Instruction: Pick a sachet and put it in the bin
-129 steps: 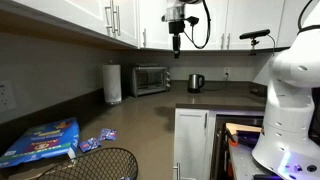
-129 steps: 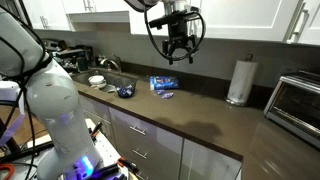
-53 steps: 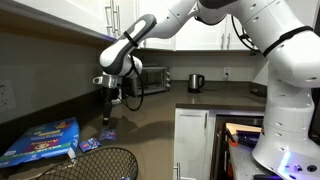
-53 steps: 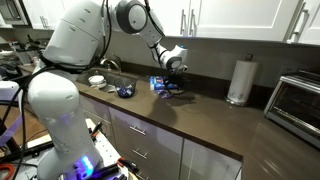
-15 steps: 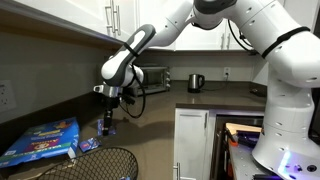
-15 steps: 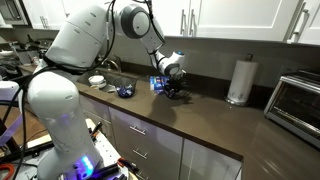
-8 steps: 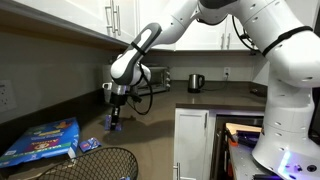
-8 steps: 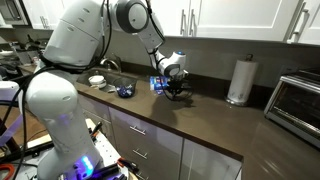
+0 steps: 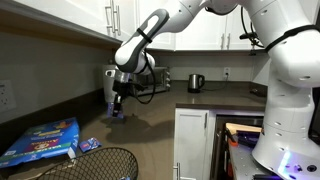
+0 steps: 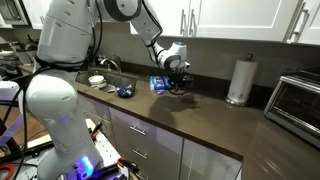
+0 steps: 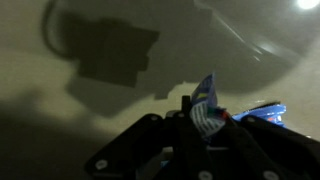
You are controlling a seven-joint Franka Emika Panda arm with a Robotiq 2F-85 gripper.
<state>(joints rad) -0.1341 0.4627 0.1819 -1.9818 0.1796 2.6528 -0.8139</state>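
Pick: done. Your gripper (image 9: 117, 106) is clamped on one sachet (image 11: 207, 110), held clear of the counter. Outstanding: carry to the wire-mesh bin (image 9: 110, 165), release.

The gripper (image 9: 117, 105) hangs above the counter (image 9: 150, 122), clamped on a sachet (image 9: 116, 113). Below it, nearer the camera, lie a second sachet (image 9: 90, 144) and the bin (image 9: 95, 163).

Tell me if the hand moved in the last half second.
Yes: the hand, shut on the sachet, rose higher above the counter, toward the toaster's level.
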